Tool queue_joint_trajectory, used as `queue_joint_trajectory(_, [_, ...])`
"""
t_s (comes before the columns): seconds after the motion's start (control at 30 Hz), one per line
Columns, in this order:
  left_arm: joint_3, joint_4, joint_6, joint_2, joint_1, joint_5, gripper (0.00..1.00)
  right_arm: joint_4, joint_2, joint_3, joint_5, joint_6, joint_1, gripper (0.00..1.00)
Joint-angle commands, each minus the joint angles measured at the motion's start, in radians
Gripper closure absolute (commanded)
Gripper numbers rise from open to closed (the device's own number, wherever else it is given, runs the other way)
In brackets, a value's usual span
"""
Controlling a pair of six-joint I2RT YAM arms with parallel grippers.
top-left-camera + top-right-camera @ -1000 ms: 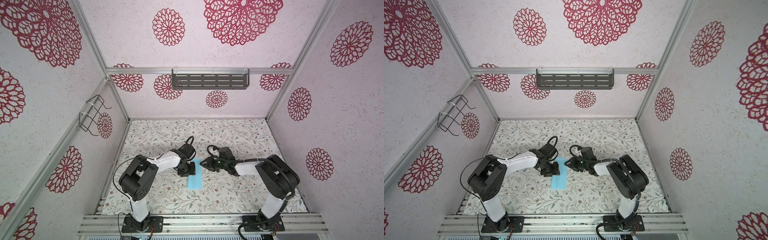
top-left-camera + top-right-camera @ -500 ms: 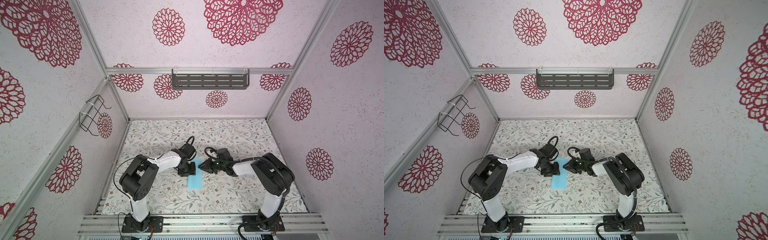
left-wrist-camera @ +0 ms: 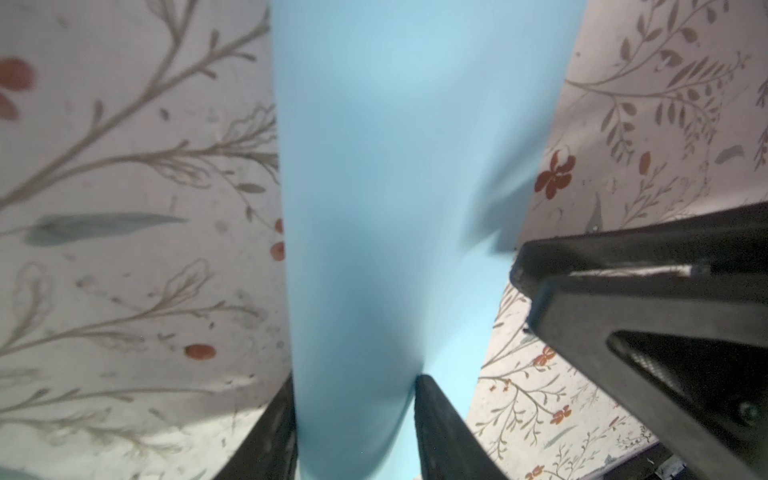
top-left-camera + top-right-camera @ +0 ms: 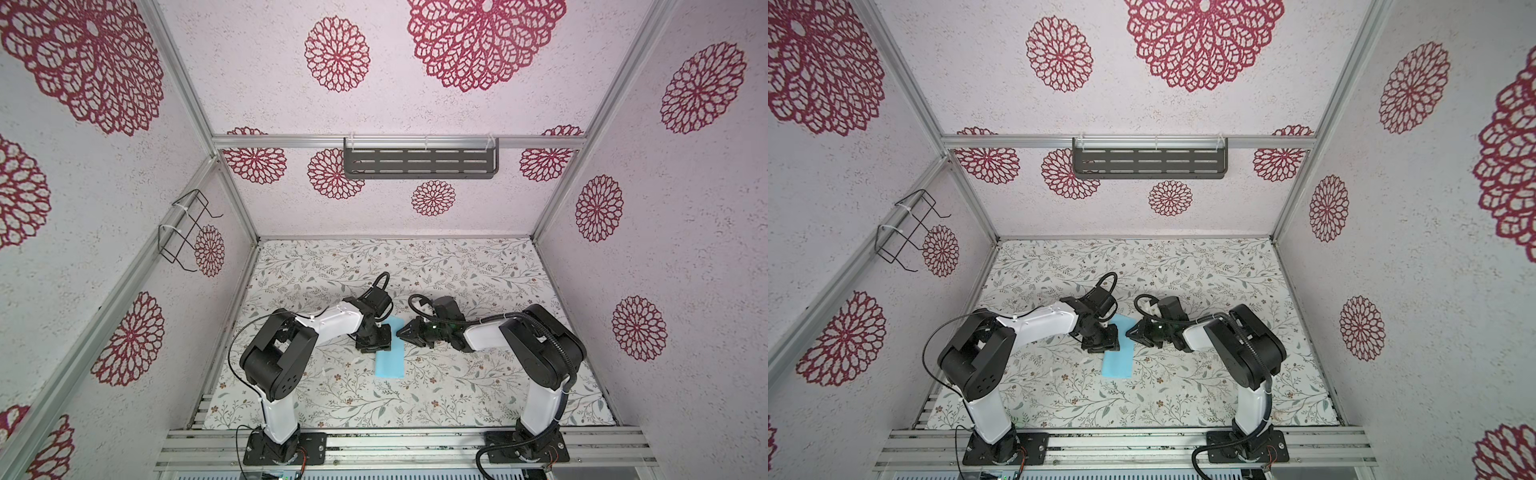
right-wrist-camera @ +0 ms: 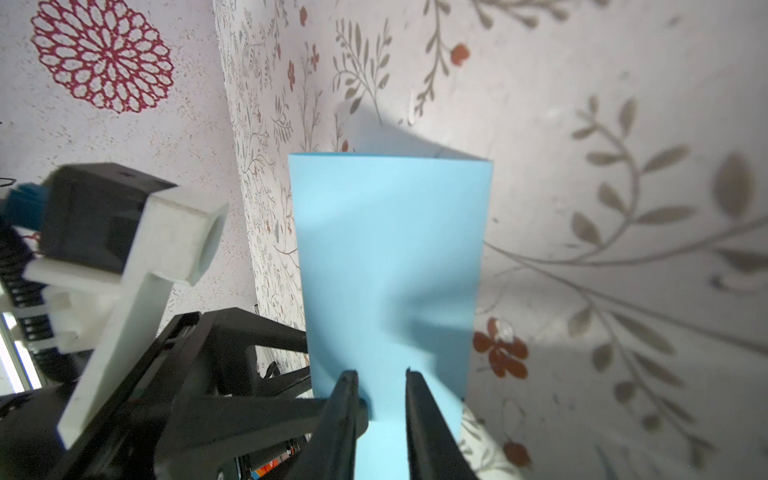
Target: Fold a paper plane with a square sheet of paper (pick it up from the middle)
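**Left tool (image 4: 374, 341) and right tool (image 4: 401, 332) meet at one end of the sheet of paper (image 4: 390, 363)**

In both top views the light-blue sheet of paper (image 4: 1118, 365) is a narrow rectangle. It sits about midway between the left and right edges of the flowered tabletop (image 4: 478, 270), with its long sides running from the front edge towards the back edge. Both arms reach in low over its far end. The left tool (image 4: 1103, 343) covers the left side of that end and the right tool (image 4: 1130, 334) is at the right side, the two just beside each other. The near end of the sheet lies uncovered.

In the left wrist view, the left tool (image 3: 353, 380) has its two dark fingers (image 3: 440, 432) partly apart. A bowed band of the sheet (image 3: 395, 166) fills the gap from one finger to the other, so this tool is clamped on the paper. A paler strip of the sheet shows beyond one finger. The right tool (image 3: 536, 291) comes in from the side, its tip at the sheet's edge.

In the right wrist view, the right tool (image 5: 380, 395) has its fingers (image 5: 345, 415) a narrow gap apart, with the sheet (image 5: 390, 232) showing in that gap and buckling just ahead of the tips. I cannot tell whether they press it. The left tool (image 5: 291, 361) reaches the sheet's side edge.
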Motion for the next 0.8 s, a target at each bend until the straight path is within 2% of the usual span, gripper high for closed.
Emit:
queue_joint_trajectory(0.0, [-0.069,-0.074,0.011,0.106,-0.020,-0.058,0.53,0.007,0.008,0.025,-0.022,-0.007,0.005,0.75])
queue_joint_trajectory(0.37, [-0.063,-0.080,0.014,0.110,-0.023,-0.062,0.52,-0.020,0.030,0.026,-0.014,-0.014,0.005,0.75])
queue_joint_trajectory(0.57, [-0.050,-0.092,0.015,0.102,-0.023,-0.062,0.52,-0.104,0.036,0.034,0.012,-0.053,0.005,0.76])
queue_joint_trajectory(0.77, [0.021,-0.138,0.017,0.011,-0.008,-0.046,0.47,-0.220,0.043,0.040,0.053,-0.099,0.005,0.76])
